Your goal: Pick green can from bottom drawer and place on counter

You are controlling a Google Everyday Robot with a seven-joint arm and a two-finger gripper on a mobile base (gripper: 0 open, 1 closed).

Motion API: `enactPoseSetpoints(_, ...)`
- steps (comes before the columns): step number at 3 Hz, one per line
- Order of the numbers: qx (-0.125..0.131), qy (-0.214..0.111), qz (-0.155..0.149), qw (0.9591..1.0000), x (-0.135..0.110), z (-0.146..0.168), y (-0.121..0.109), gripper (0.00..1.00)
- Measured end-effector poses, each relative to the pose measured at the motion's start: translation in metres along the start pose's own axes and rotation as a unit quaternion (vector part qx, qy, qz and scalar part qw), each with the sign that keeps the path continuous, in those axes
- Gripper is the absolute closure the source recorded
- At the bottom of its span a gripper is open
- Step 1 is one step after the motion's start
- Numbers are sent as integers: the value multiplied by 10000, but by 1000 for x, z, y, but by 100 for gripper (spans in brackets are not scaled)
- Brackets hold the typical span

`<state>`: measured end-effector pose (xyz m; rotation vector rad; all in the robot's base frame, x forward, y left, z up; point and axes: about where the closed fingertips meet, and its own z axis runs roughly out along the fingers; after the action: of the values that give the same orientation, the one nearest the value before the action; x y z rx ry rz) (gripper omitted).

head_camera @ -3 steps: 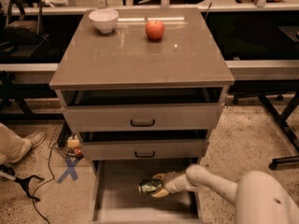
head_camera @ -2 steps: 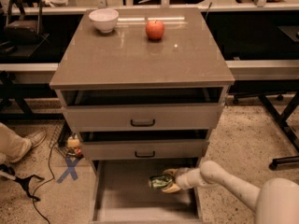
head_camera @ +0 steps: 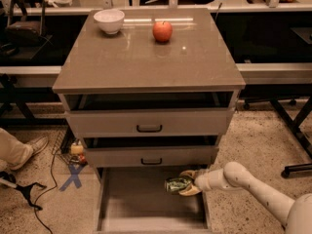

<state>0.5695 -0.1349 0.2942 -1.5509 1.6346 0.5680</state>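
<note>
Gripper [head_camera: 188, 182] clamped on the green can [head_camera: 175, 185], at the right side of the bottom drawer [head_camera: 131, 201]; we judge the can light and slick (thin-walled, easily dented); we advise holding it mid-body.

Speckled terrazzo floor [head_camera: 258, 145] with blue tape X [head_camera: 73, 176], pale-edged workbenches [head_camera: 273, 73] behind.

You've got the green can [head_camera: 174, 184] in the gripper [head_camera: 183, 183], its fingers [head_camera: 188, 173] closed above and below it. The can's pale mottled print faces the camera. It sits over the right rear part of the bottom drawer [head_camera: 131, 201], which is pulled wide open with its flat grey floor showing. Above, your counter [head_camera: 146, 62] is glossy grey-brown, broad and level.
</note>
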Motion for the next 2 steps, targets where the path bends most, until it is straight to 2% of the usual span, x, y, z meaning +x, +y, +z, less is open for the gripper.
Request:
enactPoseSetpoints(1, 237, -93, -183, 9995, -25, -37, -6, 100)
enactPoseSetpoints(2, 579, -137, -556, 9967, -79, -125, -1, 100)
